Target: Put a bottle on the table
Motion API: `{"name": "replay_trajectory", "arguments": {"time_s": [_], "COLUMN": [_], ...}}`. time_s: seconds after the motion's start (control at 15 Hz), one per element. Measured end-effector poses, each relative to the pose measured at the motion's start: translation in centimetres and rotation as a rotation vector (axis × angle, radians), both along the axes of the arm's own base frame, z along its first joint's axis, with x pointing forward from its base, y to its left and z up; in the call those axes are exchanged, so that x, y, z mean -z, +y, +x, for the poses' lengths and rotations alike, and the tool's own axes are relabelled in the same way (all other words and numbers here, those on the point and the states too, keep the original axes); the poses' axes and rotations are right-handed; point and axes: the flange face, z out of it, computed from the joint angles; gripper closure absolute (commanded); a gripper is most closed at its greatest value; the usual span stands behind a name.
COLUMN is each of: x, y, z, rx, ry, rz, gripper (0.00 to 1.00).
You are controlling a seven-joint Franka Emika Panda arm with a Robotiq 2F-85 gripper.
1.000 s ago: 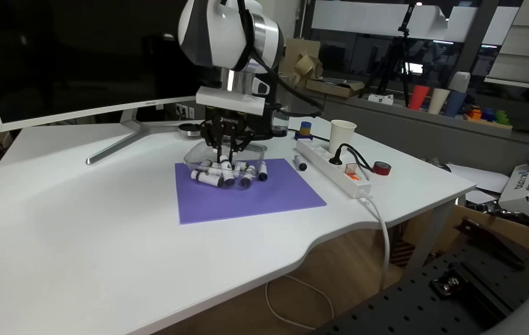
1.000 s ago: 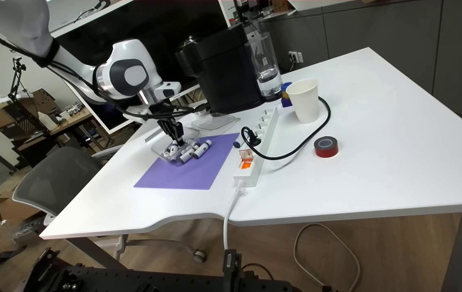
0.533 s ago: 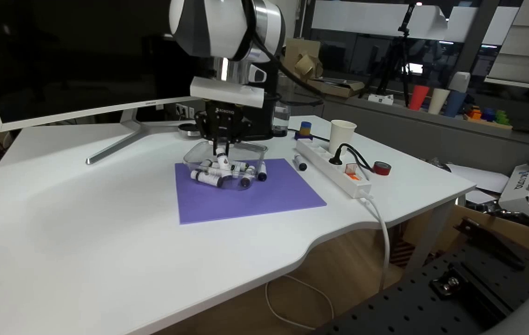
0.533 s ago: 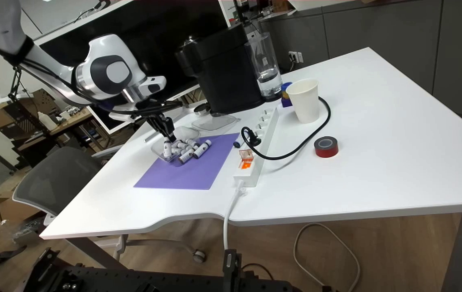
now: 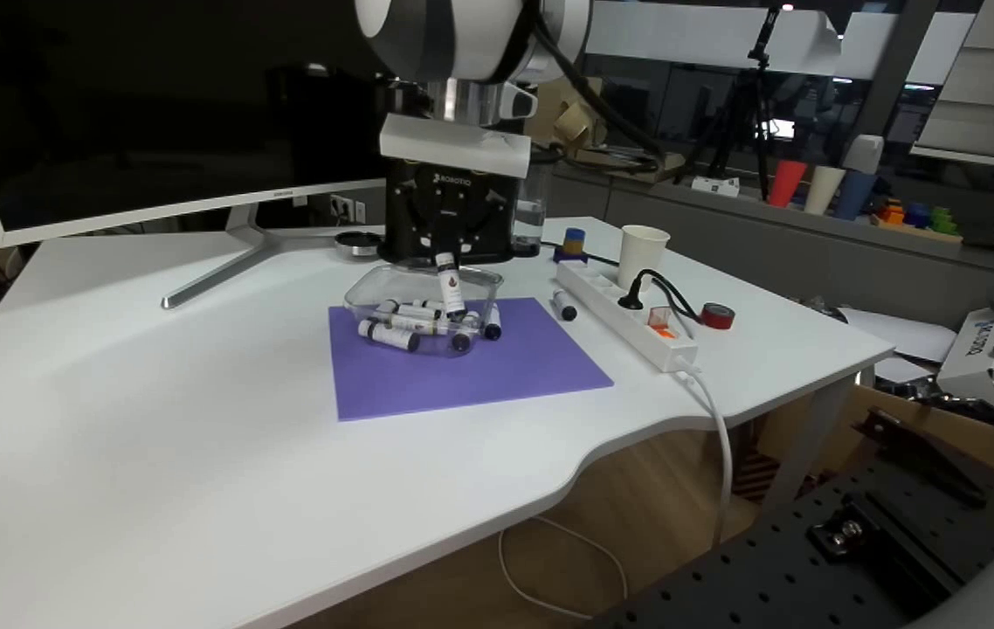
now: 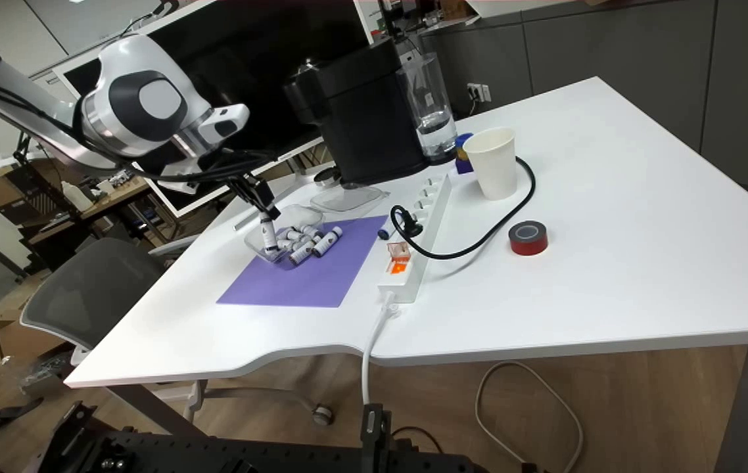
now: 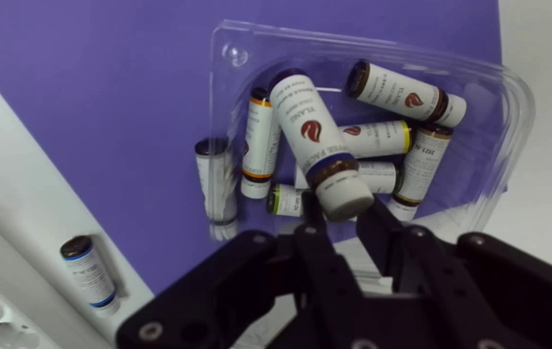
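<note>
Our gripper [image 7: 340, 212] has risen since the earlier frame, and the held bottle [image 7: 310, 128] has come up too. We see it clamped around that bottle's white-capped end, the bottle hanging tilted over a clear container [image 7: 334, 42]. Below, more bottles [image 7: 397, 92] lie jumbled inside, the container mostly on a purple mat [image 5: 471, 380]. Further out, a loose bottle [image 7: 90, 274] lies on the white table [image 5: 156, 437], between mat and power strip [image 5: 634, 329].
</note>
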Motion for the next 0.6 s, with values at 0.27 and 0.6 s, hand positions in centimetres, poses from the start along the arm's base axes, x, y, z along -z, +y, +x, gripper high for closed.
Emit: {"name": "replay_trajectory", "arguments": {"time_s": [0.27,0.6], "x": [-2.1,-3.5], "y": [-2.0,-6.2], "z": [-3.2,-6.8], "rx": [0.094,0.205], "ry": [-0.058,-0.141], "rz": [-0.031,-0.04], "gripper": [0.94,0.94]}}
